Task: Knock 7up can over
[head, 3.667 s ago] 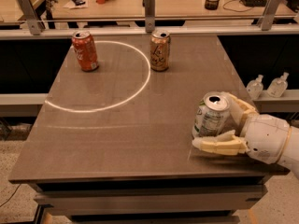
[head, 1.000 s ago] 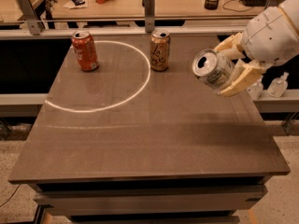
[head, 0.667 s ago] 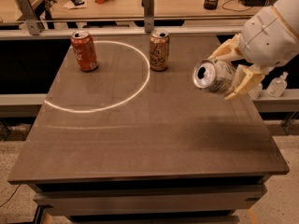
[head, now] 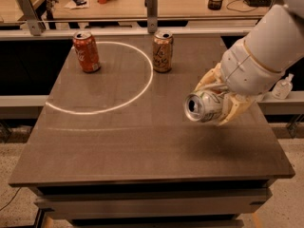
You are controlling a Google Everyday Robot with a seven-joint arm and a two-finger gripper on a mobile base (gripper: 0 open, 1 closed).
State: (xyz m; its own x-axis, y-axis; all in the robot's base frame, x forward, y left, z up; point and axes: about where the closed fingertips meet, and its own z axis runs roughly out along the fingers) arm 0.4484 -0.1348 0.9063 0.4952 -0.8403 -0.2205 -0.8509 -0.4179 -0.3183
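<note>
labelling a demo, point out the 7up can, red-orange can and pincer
7up can (head: 195,107), camera view, silver top
red-orange can (head: 87,53), camera view, label side
pincer (head: 211,103), camera view, midway between tips, clamping the 7up can above the table (head: 142,148)

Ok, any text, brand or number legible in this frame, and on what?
No text reads clearly.
7up can, held sideways in the end effector above the table's right side: print blurred.
Red-orange can: white marking, unreadable.
Tan-brown can: dark marking, unreadable.

High view — angled down over table (head: 142,146), end effector (head: 216,101) at right
</note>
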